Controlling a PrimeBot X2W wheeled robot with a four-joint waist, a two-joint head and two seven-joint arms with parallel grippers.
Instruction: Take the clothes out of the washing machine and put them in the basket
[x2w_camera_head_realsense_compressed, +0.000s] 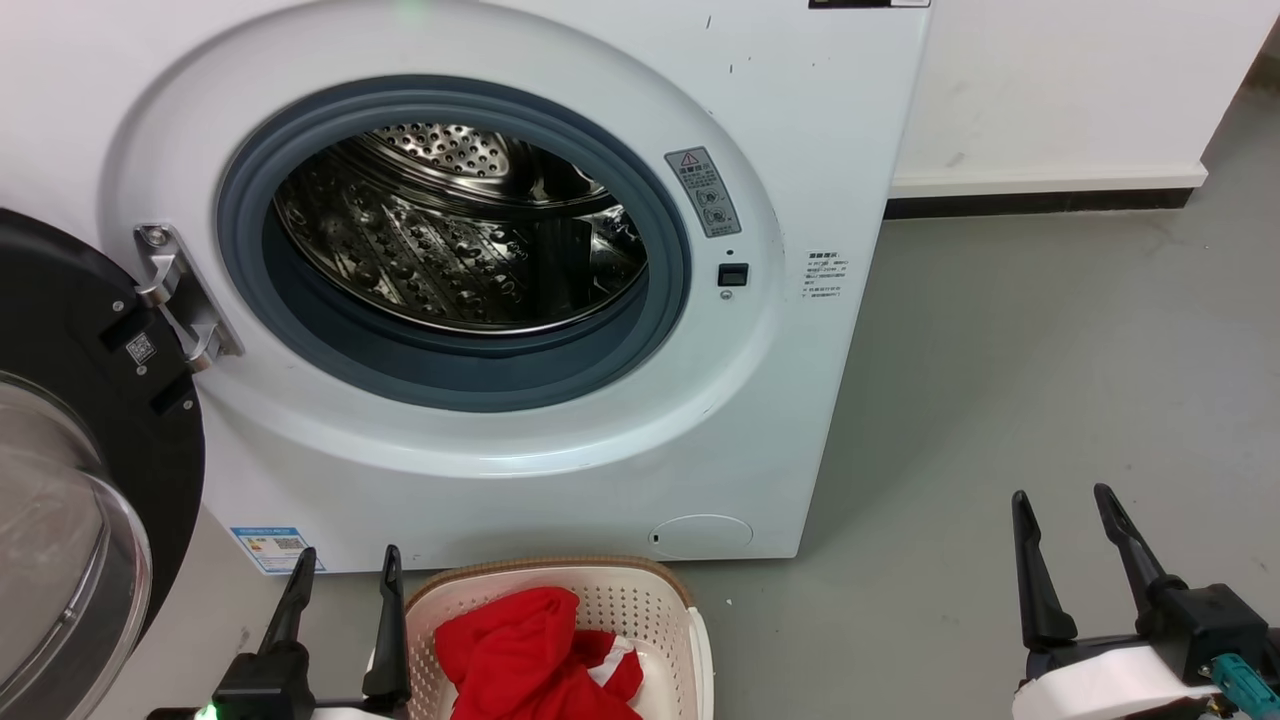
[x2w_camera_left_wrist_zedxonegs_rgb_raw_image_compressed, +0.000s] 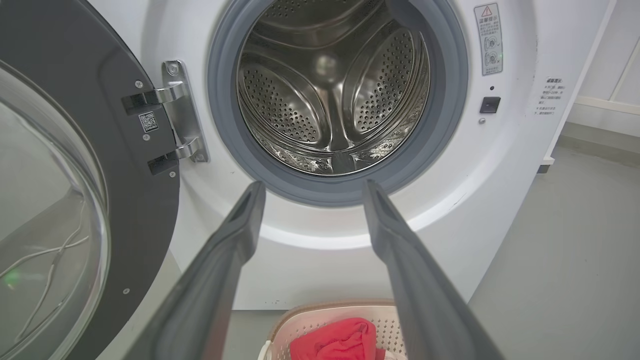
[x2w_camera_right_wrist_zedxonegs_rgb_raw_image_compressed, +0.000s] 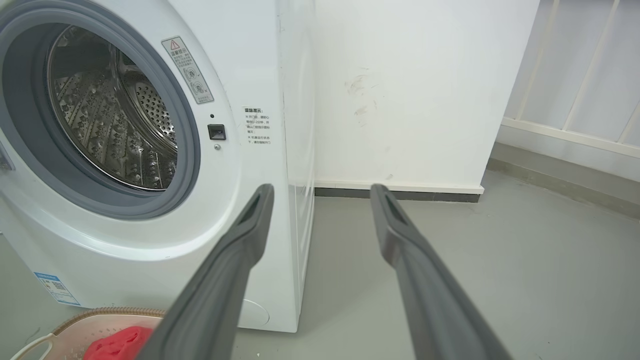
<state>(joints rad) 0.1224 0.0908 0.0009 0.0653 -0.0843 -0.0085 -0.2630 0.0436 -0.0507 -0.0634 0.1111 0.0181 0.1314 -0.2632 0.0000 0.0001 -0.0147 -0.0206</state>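
**Washing machine** (x2w_camera_head_realsense_compressed: 500, 470): front loader. Door (x2w_camera_head_realsense_compressed: 70, 450) is swung open to the robot's left. Drum (x2w_camera_head_realsense_compressed: 450, 240) shows bare steel, no fabric seen.

**Basket** (x2w_camera_head_realsense_compressed: 620, 572): on the floor (x2w_camera_head_realsense_compressed: 1000, 400), just in front of the machine base.

**Clothes** (x2w_camera_head_realsense_compressed: 520, 650): red heap w/ white stripe, inside the basket. Can't tell if 1 or 2 pcs.

**Left tool** (x2w_camera_head_realsense_compressed: 348, 555): fingers apart, empty, just beside the basket's left rim.

**Right tool** (x2w_camera_head_realsense_compressed: 1061, 495): fingers apart, empty, over the floor, well apart from the basket.

**Risks (judged):**
1. The heap gets counted as 2 pcs while 1 lies low behind the grey seal (x2w_camera_head_realsense_compressed: 450, 385), so the job is called done early.
2. The left tool swings right, clips the rim and shoves or tips the light basket.
3. The left tool swings left and strikes the open door.
4. The heap sits low, but a hard bump may still spill fabric over the rim.
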